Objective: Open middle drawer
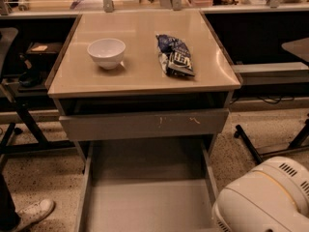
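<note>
The middle drawer [145, 202] is pulled far out toward me below the cabinet. Its bare grey inside shows, with its side walls running down to the lower edge of the view. Its front is out of view below the frame. Above it, the taller grey front with pale scratch marks [145, 124] stands slightly ajar under the beige top. My gripper is not in view. Only a white rounded part of my arm [265, 197] shows at the lower right, beside the drawer's right wall.
A white bowl [106, 52] and a blue snack bag [175, 55] lie on the beige cabinet top [140, 76]. Dark chair or table legs [251, 144] stand on the right. A person's white shoe [35, 212] is at the lower left, with a desk frame behind it.
</note>
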Motion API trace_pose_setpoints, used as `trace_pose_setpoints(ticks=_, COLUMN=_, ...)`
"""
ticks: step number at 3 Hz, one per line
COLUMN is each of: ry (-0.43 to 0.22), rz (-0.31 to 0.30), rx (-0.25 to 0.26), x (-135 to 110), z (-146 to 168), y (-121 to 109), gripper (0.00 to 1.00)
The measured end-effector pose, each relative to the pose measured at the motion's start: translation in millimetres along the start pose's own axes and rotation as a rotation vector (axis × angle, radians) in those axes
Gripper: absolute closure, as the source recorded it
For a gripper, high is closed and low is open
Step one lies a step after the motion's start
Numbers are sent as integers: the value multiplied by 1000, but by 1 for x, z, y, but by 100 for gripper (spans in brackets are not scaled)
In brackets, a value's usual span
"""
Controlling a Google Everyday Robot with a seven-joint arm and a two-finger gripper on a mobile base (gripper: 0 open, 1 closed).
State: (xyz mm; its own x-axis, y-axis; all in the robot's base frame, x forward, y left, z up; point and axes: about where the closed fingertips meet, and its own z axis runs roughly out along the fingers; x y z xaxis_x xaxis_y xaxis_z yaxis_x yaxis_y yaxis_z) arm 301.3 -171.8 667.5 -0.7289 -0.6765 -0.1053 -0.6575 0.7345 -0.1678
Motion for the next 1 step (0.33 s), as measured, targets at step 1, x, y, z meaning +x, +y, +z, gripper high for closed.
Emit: trace_pose_setpoints(ticks=1, ry=-4, rz=-6, rx=26, x=-2, z=-11, y=-3, gripper=82)
